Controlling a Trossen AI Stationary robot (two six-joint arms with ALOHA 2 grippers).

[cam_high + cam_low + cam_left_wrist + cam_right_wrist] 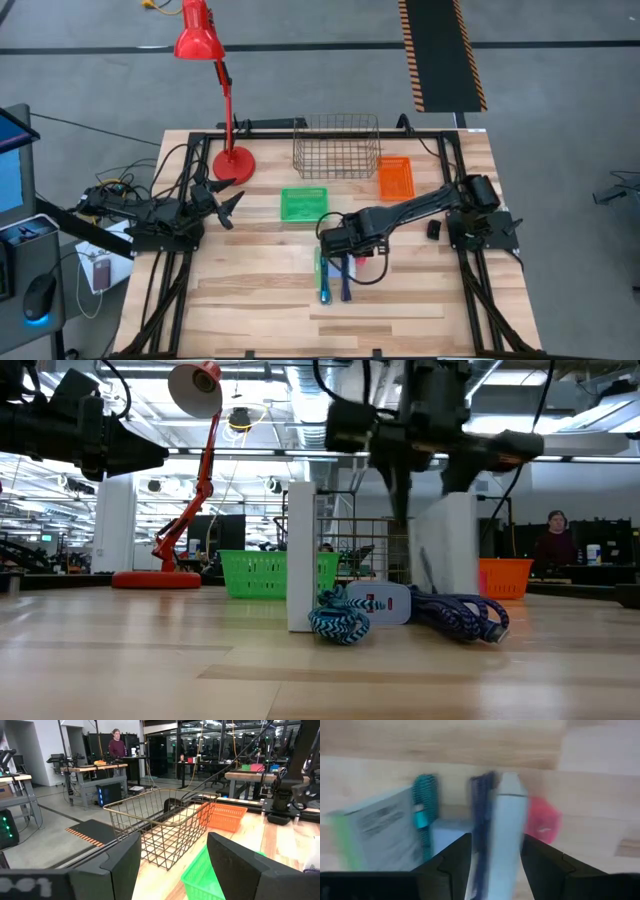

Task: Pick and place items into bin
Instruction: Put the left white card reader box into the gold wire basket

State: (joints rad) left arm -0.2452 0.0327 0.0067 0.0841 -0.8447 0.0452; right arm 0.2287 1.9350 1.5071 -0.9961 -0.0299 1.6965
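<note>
Right gripper (340, 243) is hanging over the item cluster mid-table, fingers part open above a pale blue-grey block (506, 837). Teal-green cord (323, 280) and dark blue cord (345, 281) are lying side by side on the table (250, 300); pink-red block (542, 820) is sitting just beside. Left gripper (228, 203) is waiting, spread, near the lamp (205, 60). Wire basket (337, 145) is standing at the far edge.

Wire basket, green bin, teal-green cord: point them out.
wire basket (336, 146): high view, its mesh floor.
green bin (304, 204): high view, its floor.
teal-green cord (324, 283): high view, its middle.
</note>
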